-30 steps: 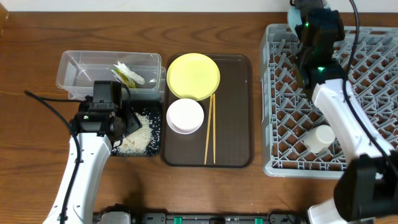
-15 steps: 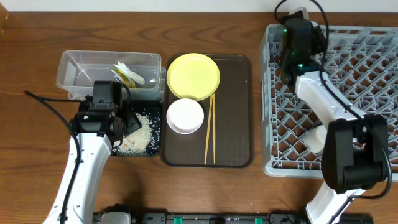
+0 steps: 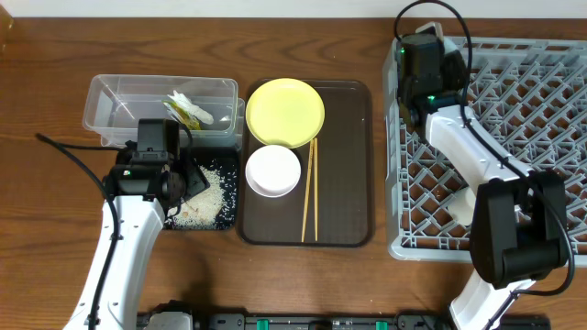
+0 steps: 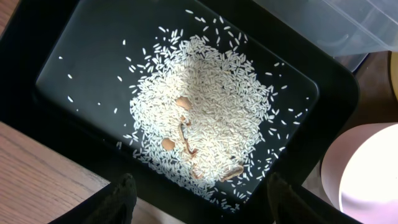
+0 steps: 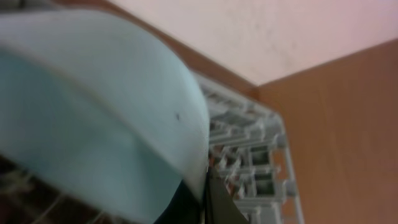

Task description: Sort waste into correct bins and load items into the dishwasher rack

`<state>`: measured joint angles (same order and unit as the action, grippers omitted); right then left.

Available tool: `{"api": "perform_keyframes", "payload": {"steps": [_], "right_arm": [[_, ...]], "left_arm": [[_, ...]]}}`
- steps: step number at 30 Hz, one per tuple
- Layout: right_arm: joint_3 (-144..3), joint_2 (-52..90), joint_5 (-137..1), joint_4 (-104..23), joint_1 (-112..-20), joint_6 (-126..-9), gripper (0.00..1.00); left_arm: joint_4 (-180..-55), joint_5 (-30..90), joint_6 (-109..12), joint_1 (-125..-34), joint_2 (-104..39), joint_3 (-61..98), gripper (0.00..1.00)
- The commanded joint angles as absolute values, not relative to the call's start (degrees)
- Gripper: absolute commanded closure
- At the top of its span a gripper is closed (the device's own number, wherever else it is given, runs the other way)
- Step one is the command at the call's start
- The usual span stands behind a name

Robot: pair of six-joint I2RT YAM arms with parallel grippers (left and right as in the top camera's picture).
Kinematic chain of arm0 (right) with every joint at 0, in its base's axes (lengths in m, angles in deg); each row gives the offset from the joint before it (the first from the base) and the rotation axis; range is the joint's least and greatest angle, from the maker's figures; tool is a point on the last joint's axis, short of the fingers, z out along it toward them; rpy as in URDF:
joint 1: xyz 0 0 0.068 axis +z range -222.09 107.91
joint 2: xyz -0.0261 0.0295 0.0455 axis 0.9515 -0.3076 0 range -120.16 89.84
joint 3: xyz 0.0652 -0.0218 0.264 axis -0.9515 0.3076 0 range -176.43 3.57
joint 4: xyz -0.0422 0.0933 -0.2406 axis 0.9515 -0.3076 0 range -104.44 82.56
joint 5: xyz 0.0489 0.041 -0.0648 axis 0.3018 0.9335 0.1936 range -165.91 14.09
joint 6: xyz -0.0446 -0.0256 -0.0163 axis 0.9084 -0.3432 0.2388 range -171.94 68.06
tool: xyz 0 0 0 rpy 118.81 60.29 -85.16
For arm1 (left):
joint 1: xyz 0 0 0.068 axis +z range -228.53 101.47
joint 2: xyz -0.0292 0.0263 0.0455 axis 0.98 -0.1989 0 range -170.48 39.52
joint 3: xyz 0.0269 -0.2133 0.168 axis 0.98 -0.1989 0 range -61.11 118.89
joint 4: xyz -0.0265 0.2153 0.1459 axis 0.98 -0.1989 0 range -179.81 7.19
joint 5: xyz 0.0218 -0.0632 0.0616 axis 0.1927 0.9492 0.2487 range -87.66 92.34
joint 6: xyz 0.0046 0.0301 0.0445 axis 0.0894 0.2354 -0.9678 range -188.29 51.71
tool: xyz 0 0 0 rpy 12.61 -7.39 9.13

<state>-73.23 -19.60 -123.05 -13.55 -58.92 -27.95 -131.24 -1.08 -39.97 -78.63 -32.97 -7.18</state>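
— What does a wrist camera catch that the overhead misses?
— The overhead lays out most of the dishwasher rack (image 3: 541,137), but the right arm (image 3: 477,156) hides what it carries. The right wrist view shows it: the light blue bowl (image 5: 93,112), rim pinched in the right hand (image 5: 202,198), with a rack corner just beyond.
— And the left?
— The left hand (image 4: 199,193) is spread, holding nothing, straight above the black tray (image 4: 62,56). Rice grains (image 4: 205,106) are heaped mid-tray with a few brown bits (image 4: 181,102), too small to see from above.
— The other containers?
— The rack under the right hand holds a small pale cup (image 3: 460,206), back toward the arm's base and half covered by it. The brown tray (image 3: 348,183) sits on the surface (image 3: 55,220) between the two hands, carrying the yellow plate (image 3: 285,113), white bowl (image 3: 273,170) and chopsticks (image 3: 309,190). The clear tub (image 3: 119,105), just beyond the left hand, holds the snack wrapper (image 3: 188,110).
— How do the chopsticks lie?
— Side by side, long axis near-to-far along the tray's length, far ends by the plate's rim, right of the white bowl.
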Motion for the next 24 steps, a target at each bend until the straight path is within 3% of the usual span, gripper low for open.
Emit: {"api": "perform_keyframes", "payload": {"steps": [1, 6, 9, 10, 11, 12, 17, 24], "right_arm": [[-72.61, -19.54, -122.11, -20.26, -57.34, -39.99, 0.99], [-72.61, -16.85, -117.74, -28.8, -55.79, -47.84, 0.95], [-72.61, -14.51, -114.52, -33.13, -55.14, -50.53, 0.75], [-72.61, -12.92, -110.7, -35.64, -54.89, -51.21, 0.61], [-72.61, -11.98, -108.27, -36.89, -54.83, -51.21, 0.53], [-72.61, -10.91, -105.67, -38.09, -54.74, -51.21, 0.48], [-72.61, -5.68, -87.79, -40.26, -54.13, -51.25, 0.44], [-72.59, -4.55, -58.2, -39.8, -50.52, -51.27, 0.43]], "left_arm": [[-131.39, -2.2, -39.91, -78.32, -32.7, -6.65, 0.3], [-131.37, -2.2, -39.91, -78.32, -32.7, -6.65, 0.3], [-131.39, -2.2, -39.91, -78.32, -32.7, -6.65, 0.3], [-131.41, -2.2, -39.91, -78.32, -32.7, -6.65, 0.3], [-131.39, -2.2, -39.91, -78.32, -32.7, -6.65, 0.3], [-131.39, -2.2, -39.91, -78.32, -32.7, -6.65, 0.29], [-131.43, -2.22, -39.93, -78.32, -32.7, -6.65, 0.22], [-132.66, -4.95, -38.73, -78.25, -32.7, -6.65, 0.22]]}}
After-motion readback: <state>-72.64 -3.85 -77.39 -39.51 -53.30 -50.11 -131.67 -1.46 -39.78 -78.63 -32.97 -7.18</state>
